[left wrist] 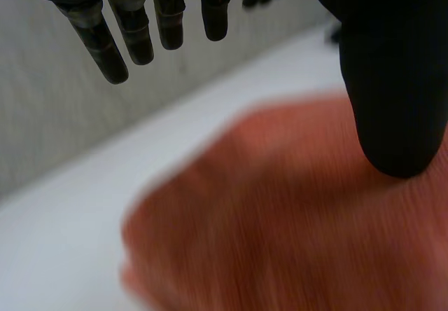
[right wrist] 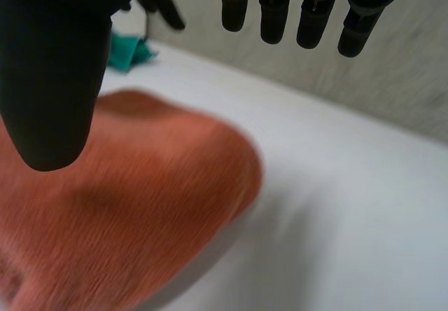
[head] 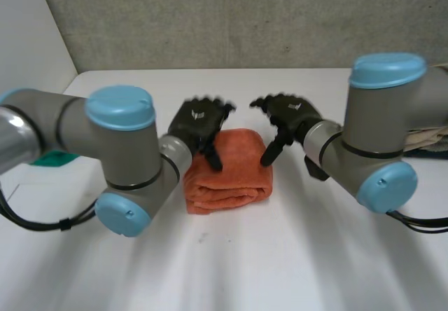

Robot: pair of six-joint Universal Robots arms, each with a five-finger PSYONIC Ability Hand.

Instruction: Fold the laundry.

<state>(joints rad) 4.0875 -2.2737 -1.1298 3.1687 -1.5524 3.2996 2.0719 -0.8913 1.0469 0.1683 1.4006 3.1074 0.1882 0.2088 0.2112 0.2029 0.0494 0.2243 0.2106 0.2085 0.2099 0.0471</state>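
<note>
A: Where does your folded orange terry towel (head: 227, 178) sit?
B: Mid white table (head: 280, 269); you see it between both arms.
A: And the hands?
B: Over its far edge, your left hand (head: 198, 120) and right hand (head: 290, 113) hover, both released, grasping nothing.

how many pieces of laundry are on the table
3: a folded orange towel at the centre, a teal cloth behind the left arm, and pale fabric behind the right arm, partly hidden, so more may lie there.
</note>
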